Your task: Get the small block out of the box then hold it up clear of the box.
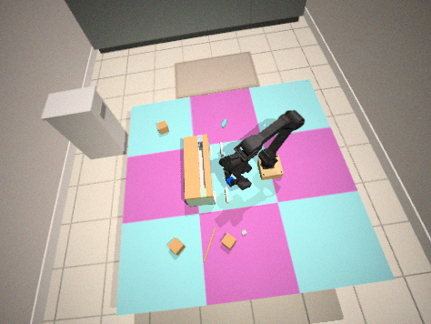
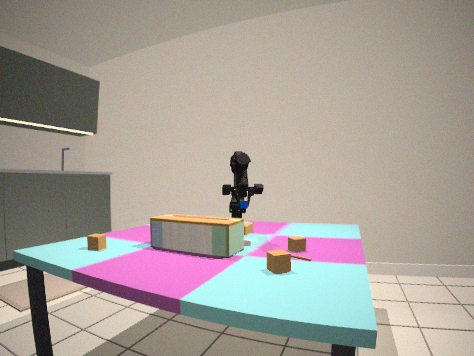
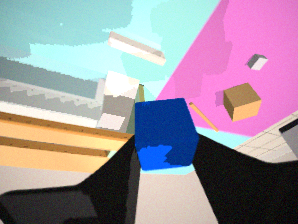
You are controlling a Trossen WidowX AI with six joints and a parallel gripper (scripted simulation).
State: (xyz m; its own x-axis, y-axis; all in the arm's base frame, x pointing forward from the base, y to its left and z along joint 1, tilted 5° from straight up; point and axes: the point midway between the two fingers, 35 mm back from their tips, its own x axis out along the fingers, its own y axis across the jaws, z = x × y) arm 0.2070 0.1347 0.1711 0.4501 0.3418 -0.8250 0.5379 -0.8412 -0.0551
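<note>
Scanning left to right: long tan wooden box with the clear front (image 1: 198, 169) sat on the checkered cyan-and-magenta table (image 1: 318, 237), looking undisturbed. Just right of it, the black parallel-jaw gripper (image 1: 235, 182) was clamped partway shut on the small blue cube (image 3: 165, 131), which sat squarely between the dark fingers in the wrist view. Exterior view put the cube (image 2: 244, 204) above the box's top edge, off the table and out of the box. So extraction and pickup looked done; what remained, by my read, was a steady hold.

Risks from here:
- Clearance. Top view showed the cube close beside the box's open side, not well apart. Any drift left or down could clip the box and shove it.
- Slip. Only part of the cube's faces appeared to be between the fingers; a jerky move could rotate or drop it.
- Drop zone. A thin white strip (image 1: 225, 195) lay below, with a small tan cube (image 1: 228, 240) and a thin orange stick (image 1: 209, 244) further off, so a fallen cube could bounce unpredictably, possibly off the table.
</note>
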